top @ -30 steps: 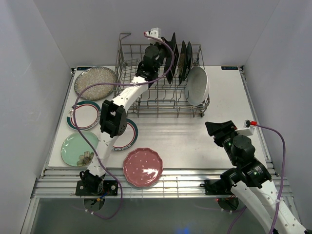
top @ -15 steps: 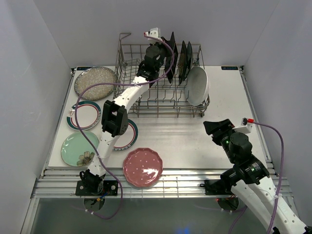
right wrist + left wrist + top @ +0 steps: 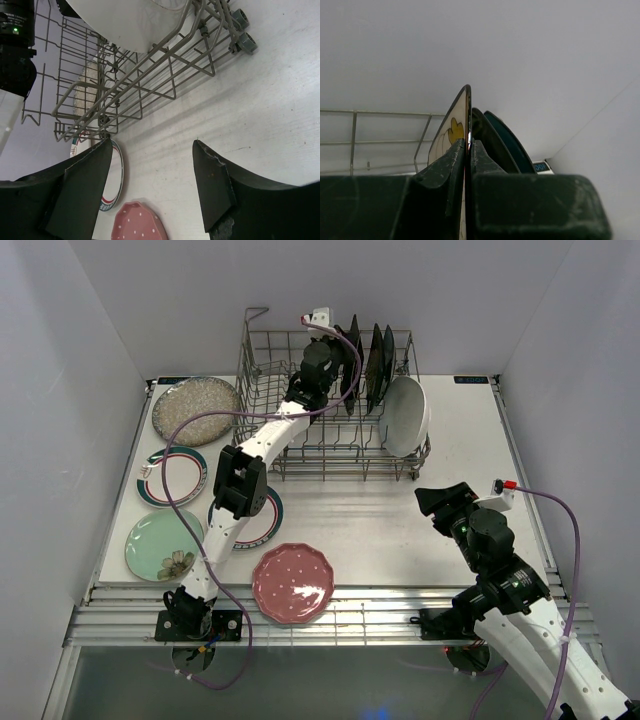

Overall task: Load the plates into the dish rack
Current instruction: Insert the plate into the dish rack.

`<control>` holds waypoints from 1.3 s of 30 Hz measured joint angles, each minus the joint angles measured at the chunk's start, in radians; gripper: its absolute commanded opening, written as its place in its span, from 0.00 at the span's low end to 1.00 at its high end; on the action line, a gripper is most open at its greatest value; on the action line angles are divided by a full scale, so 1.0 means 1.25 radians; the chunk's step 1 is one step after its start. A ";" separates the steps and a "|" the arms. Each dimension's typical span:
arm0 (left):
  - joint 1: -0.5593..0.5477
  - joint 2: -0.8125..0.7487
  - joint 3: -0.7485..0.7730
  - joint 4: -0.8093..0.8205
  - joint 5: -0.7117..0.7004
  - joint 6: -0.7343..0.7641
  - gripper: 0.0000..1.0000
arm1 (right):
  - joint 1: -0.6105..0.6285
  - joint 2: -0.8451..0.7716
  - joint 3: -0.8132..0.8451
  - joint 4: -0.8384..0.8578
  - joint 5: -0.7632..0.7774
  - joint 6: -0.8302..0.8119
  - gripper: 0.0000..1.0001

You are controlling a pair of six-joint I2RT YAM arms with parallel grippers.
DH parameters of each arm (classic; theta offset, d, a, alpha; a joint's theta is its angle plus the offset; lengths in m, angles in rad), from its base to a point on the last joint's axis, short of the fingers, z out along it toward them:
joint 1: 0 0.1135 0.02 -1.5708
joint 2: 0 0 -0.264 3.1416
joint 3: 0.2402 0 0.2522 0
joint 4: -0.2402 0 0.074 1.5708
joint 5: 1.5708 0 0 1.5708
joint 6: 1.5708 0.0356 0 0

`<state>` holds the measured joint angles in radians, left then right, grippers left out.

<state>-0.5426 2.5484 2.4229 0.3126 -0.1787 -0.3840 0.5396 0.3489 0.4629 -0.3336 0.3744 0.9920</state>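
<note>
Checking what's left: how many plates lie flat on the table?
5: speckled silver plate far left, teal-rimmed plate nearer, second teal-rimmed plate partly under the left arm, pale green plate, pink plate nearest.

Table [image 3: 380, 525] in front of the rack [image 3: 258, 375] lies open; inside, plates [image 3: 380, 360] crowd its right half, and the left arm [image 3: 265, 438] spans its middle.

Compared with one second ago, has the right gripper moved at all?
Yes. The right gripper has shifted slightly to the left, closer to the near right corner of the dish rack, with its jaws open.
</note>
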 measured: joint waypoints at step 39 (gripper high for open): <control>-0.002 0.009 -0.003 0.199 0.035 0.091 0.31 | 0.000 -0.018 -0.002 0.000 -0.002 -0.005 0.71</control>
<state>-0.5453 2.5603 2.4191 0.5617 -0.1349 -0.2703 0.5396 0.3267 0.4599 -0.3336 0.3714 0.9863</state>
